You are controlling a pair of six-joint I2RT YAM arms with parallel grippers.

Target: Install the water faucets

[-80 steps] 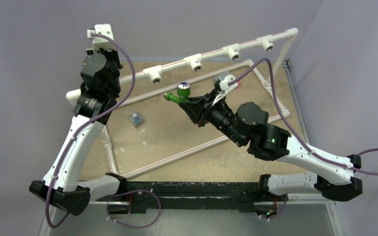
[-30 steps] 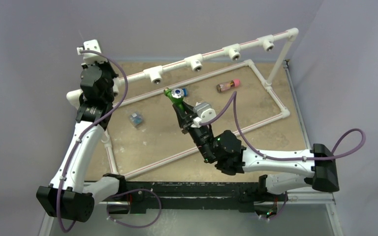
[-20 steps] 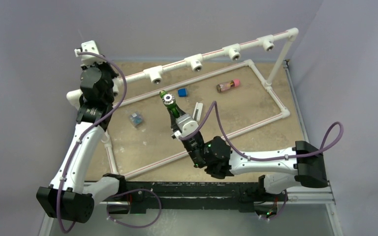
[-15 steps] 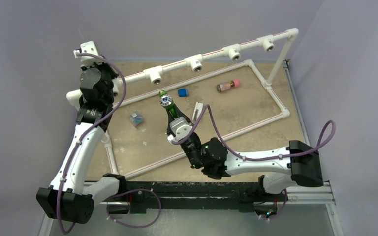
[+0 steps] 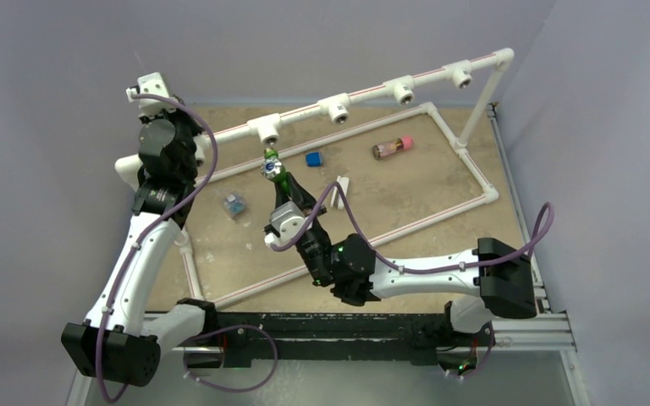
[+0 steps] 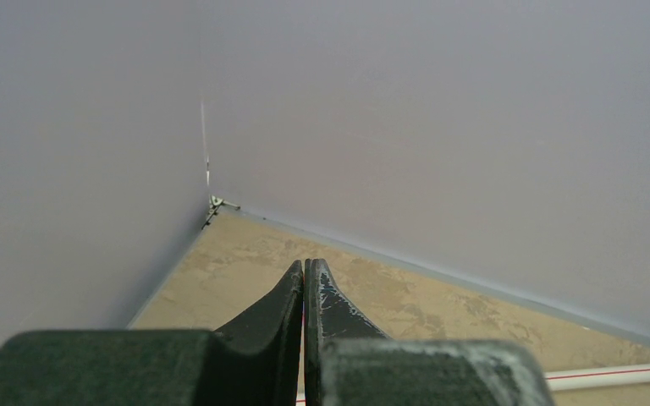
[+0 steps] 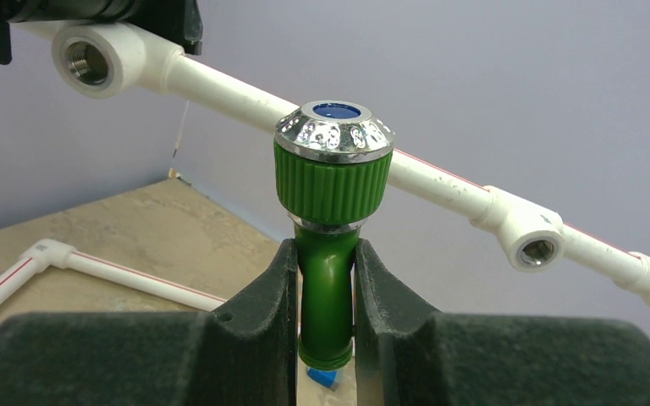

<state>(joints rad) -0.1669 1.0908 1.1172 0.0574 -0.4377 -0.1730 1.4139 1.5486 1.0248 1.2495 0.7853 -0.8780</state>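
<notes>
Right hand [image 7: 326,269]: I see it clenched on the water faucet, one dark finger on each side of the green neck just below the knob.
Water faucet [image 7: 332,182]: it is bright green with a ribbed collar and a chrome cap with a blue centre. It stands nearly upright in the wrist view.
Faucet position: from above, the faucet [image 5: 272,172] hangs over the bench left of the middle, towards the far edge. It is just in front of the second socket from the left; I cannot tell if they touch.
Pipe rail [image 5: 368,90]: a raised white pipe runs along the far edge, carrying five open sockets that face the near edge.
Right wrist view: the rail [image 7: 220,89] passes behind the knob, and one socket [image 7: 89,59] sits up to the left, clear of the faucet.
Left hand [image 6: 305,283]: it is clenched with its fingertips pressed together and nothing between them, aimed at the far left corner.
Bench [image 5: 389,241]: a sandy board with a white pipe frame [image 5: 465,200] lying on it.
Loose items: a blue block [image 5: 313,158] and a brown bottle with a pink cap [image 5: 391,147] lie near the far edge.
</notes>
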